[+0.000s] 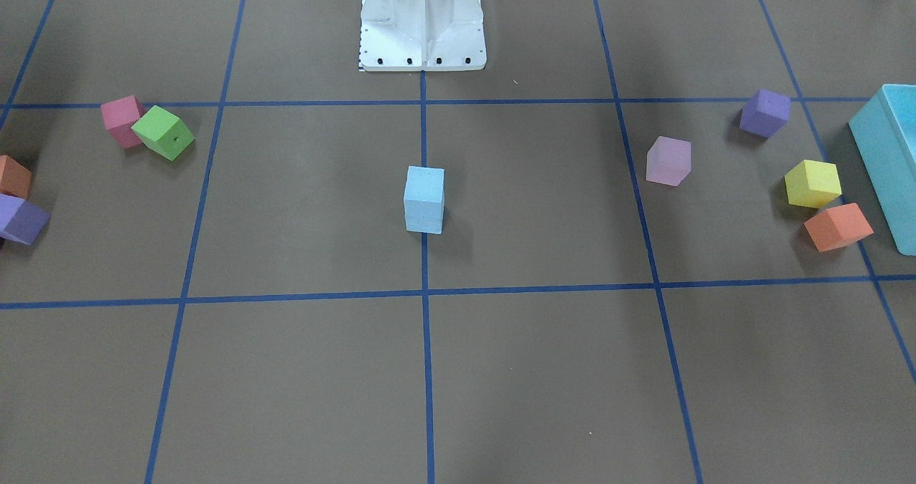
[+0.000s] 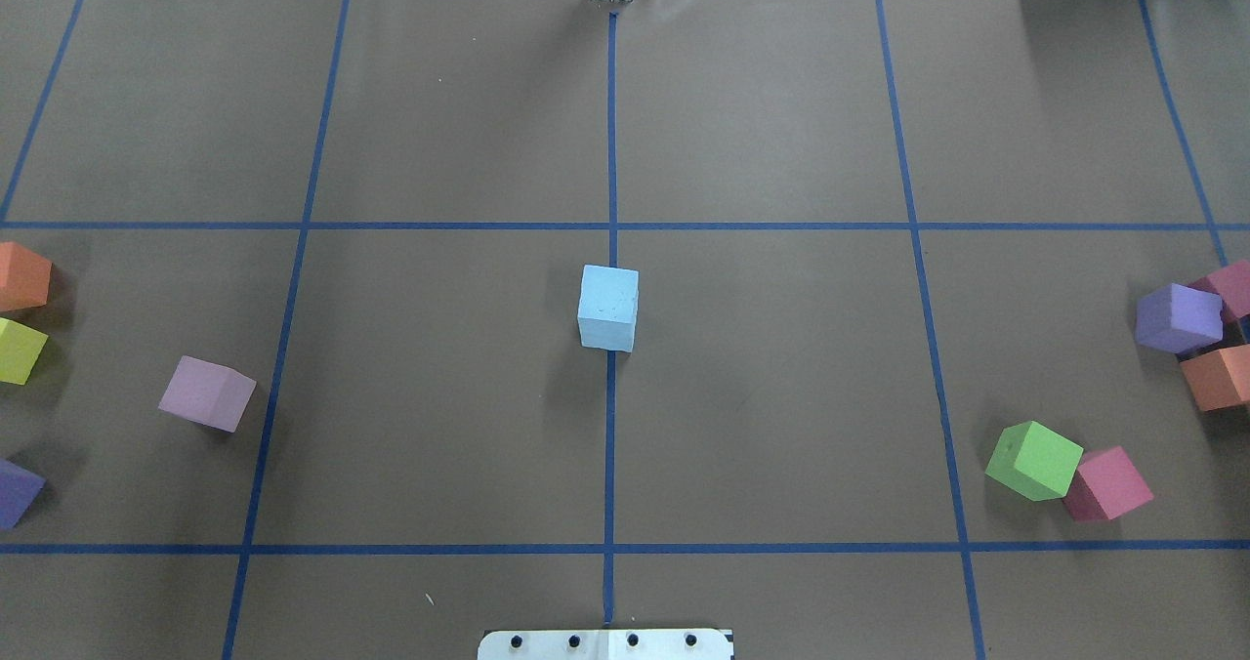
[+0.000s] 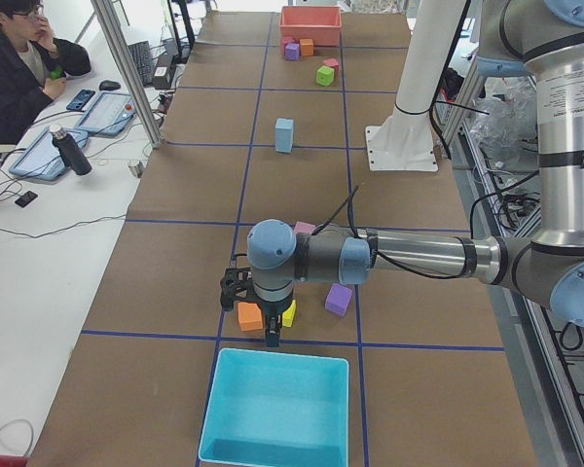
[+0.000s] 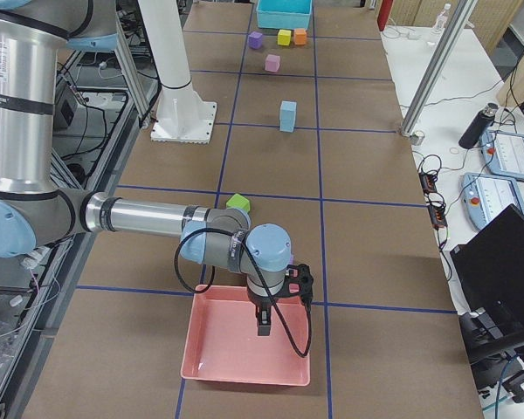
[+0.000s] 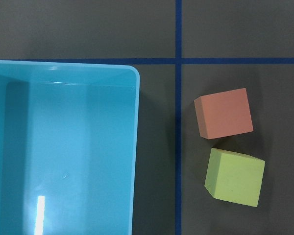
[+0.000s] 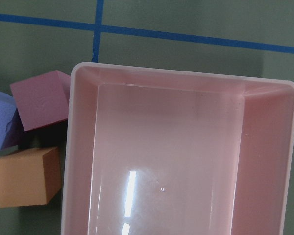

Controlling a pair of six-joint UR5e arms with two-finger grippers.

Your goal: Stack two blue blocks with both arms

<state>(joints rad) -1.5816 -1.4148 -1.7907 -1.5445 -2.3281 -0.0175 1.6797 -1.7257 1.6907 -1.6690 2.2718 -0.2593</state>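
Note:
The two blue blocks stand stacked one on the other at the table's centre, on the middle tape line. The stack also shows in the overhead view and in both side views. My left gripper hangs far from the stack, over the near edge of a teal box beside an orange and a yellow cube. My right gripper hangs over a pink tray at the other end. Both show only in the side views, so I cannot tell whether they are open or shut. Neither wrist view shows fingers.
The teal box sits at my left end with orange, yellow, purple and pale pink cubes near it. The pink tray sits at my right end near green, pink, orange and purple cubes.

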